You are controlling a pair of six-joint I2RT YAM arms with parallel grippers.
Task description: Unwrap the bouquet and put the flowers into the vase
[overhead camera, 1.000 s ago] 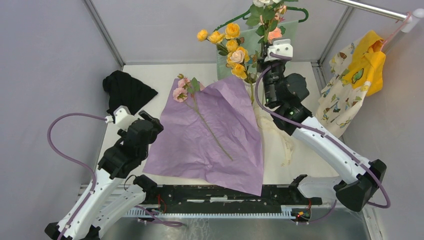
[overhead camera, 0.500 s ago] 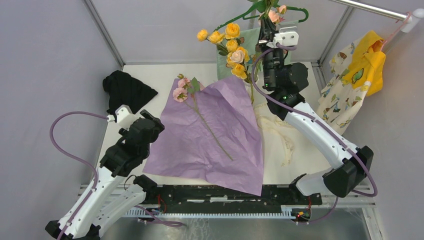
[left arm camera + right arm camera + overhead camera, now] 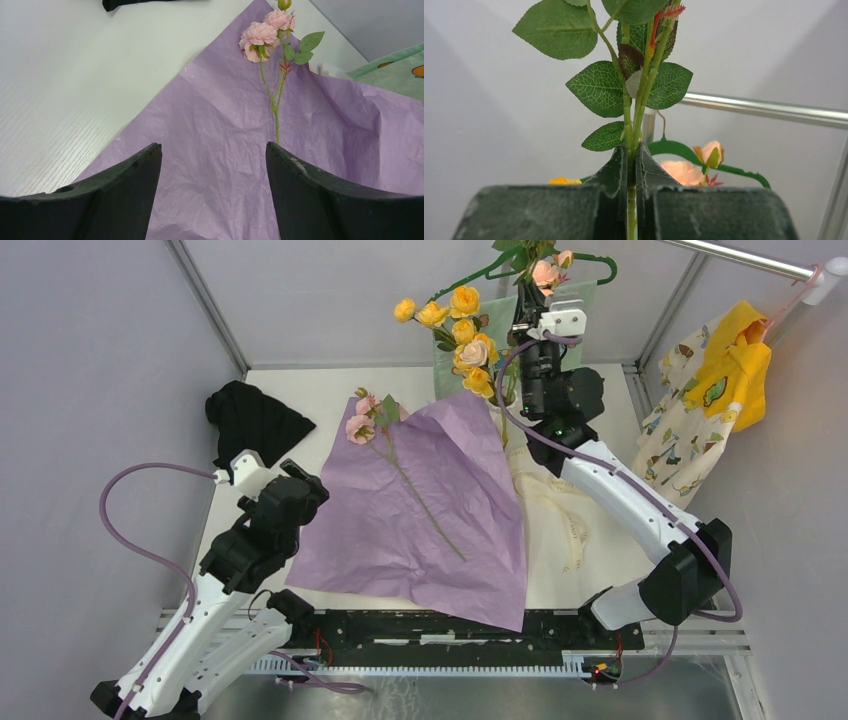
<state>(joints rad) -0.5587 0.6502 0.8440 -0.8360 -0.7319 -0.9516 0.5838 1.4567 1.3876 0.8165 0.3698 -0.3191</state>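
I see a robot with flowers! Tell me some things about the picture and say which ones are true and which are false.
1. The right jaws are shut on a leafy stem. True.
2. The left jaws hold the pink rose. False: they are open with nothing between them.
3. The pink rose lies on the purple paper. True.
4. The black cloth covers the purple paper. False: it lies apart from it, near the table's back left corner.

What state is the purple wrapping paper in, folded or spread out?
Spread out: the purple wrapping paper lies opened across the table, with one pink rose lying loose on top.
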